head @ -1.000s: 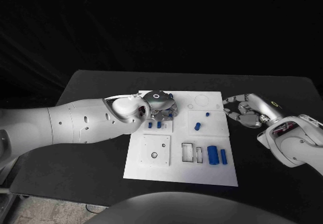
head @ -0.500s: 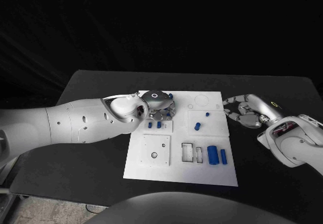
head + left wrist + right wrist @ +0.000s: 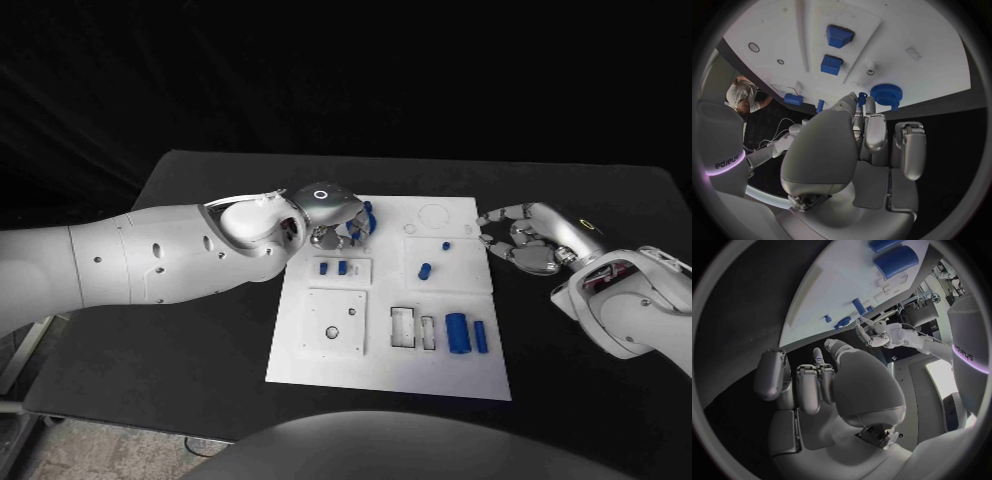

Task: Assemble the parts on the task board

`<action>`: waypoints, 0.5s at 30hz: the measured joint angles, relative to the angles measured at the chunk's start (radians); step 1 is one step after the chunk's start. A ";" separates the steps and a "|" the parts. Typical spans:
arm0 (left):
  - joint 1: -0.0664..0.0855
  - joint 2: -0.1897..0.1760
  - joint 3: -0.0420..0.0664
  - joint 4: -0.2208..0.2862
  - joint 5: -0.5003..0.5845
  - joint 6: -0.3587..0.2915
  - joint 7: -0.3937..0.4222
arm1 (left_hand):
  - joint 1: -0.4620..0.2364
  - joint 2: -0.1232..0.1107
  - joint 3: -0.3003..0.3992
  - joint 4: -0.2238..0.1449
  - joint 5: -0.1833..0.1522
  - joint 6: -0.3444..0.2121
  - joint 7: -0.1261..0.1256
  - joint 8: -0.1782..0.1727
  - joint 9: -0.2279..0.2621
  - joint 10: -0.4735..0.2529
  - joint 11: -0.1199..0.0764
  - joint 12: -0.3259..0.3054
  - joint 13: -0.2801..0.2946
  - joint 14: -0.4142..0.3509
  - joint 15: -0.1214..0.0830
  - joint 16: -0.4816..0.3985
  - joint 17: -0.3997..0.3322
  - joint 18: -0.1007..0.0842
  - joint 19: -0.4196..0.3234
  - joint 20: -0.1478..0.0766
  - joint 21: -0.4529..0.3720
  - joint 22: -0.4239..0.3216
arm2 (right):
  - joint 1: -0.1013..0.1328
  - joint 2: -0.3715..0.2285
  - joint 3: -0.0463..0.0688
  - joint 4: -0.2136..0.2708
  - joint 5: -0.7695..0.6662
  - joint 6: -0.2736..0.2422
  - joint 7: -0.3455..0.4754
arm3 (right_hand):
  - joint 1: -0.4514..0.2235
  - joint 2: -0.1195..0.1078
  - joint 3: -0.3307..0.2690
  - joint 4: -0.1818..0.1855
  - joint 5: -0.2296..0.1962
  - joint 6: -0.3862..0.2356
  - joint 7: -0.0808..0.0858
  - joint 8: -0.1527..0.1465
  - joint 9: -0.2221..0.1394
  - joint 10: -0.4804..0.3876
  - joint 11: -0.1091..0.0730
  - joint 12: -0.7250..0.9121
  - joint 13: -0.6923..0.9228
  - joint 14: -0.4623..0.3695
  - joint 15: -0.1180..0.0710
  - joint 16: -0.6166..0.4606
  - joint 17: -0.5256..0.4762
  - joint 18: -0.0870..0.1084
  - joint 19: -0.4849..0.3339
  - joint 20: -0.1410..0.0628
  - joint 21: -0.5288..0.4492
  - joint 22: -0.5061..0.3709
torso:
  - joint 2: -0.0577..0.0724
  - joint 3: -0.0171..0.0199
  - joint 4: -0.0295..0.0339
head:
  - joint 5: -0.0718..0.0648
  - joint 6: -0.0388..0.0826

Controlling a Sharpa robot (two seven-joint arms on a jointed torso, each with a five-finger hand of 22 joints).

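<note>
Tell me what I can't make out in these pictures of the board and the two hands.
- Head view: the left hand covers the board's far left corner, so its fingertips and whatever lies under them are hidden.
- Left wrist view: whether the fingers touch the blue gear is unclear; they hide its near edge.
- Right wrist view: the board's far end with the blue cylinders is cut off at the circle's rim.
- Right hand: curled; its palm is hidden in the head view.

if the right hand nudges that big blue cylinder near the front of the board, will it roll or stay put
It would probably roll: the big blue cylinder lies on its side on the flat white board, with no visible stop beyond the slimmer blue peg beside it. It looks rigid and smooth, so likely somewhat slippery for metal fingers. The right hand hovers off the board's edge.
</note>
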 measured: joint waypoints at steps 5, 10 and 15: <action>0.011 -0.026 0.001 0.017 0.008 0.000 -0.006 | 0.001 -0.001 0.005 0.000 -0.001 0.000 0.000 0.000 -0.001 0.000 0.000 0.000 -0.003 -0.007 0.000 -0.006 -0.009 0.000 0.000 0.000 0.000 0.000 | -0.001 0.003 0.000 -0.004 0.003 0.002 0.000 | 0.004 -0.004 0.003 -0.003 0.000 0.000 0.000 0.000 0.000 0.000 0.000 -0.006 0.000 0.000 0.000 0.000 0.000 0.000 0.000 0.000 -0.006 0.000 | -0.004 0.0020 0.0011 | 0.001 0.000; 0.013 -0.042 -0.010 0.025 0.020 0.008 -0.011 | -0.008 -0.009 0.010 0.004 -0.010 0.000 0.000 0.000 -0.003 0.000 0.000 -0.008 -0.010 -0.013 -0.001 -0.018 -0.020 0.000 0.000 0.000 0.000 0.000 | -0.003 0.004 0.000 -0.005 0.006 0.005 0.000 | 0.004 -0.004 0.003 -0.003 0.000 0.000 0.000 0.000 -0.001 0.000 0.000 -0.006 0.000 0.000 0.000 0.000 0.000 0.000 0.000 0.000 -0.006 0.000 | -0.006 0.0019 0.0017 | 0.000 0.000; 0.008 -0.054 -0.013 0.026 0.033 0.017 -0.014 | -0.005 -0.015 0.014 0.008 -0.015 0.000 0.000 0.000 -0.005 0.000 0.000 -0.014 -0.015 -0.014 0.000 -0.024 -0.026 0.000 0.000 0.000 0.000 0.001 | -0.006 0.003 0.000 -0.006 0.008 0.006 0.000 | 0.004 -0.004 0.006 -0.006 0.000 0.000 0.000 0.000 -0.001 -0.002 0.002 -0.012 0.001 0.000 0.000 -0.006 0.000 0.000 -0.004 -0.004 -0.013 0.000 | -0.006 0.0013 0.0014 | -0.007 0.000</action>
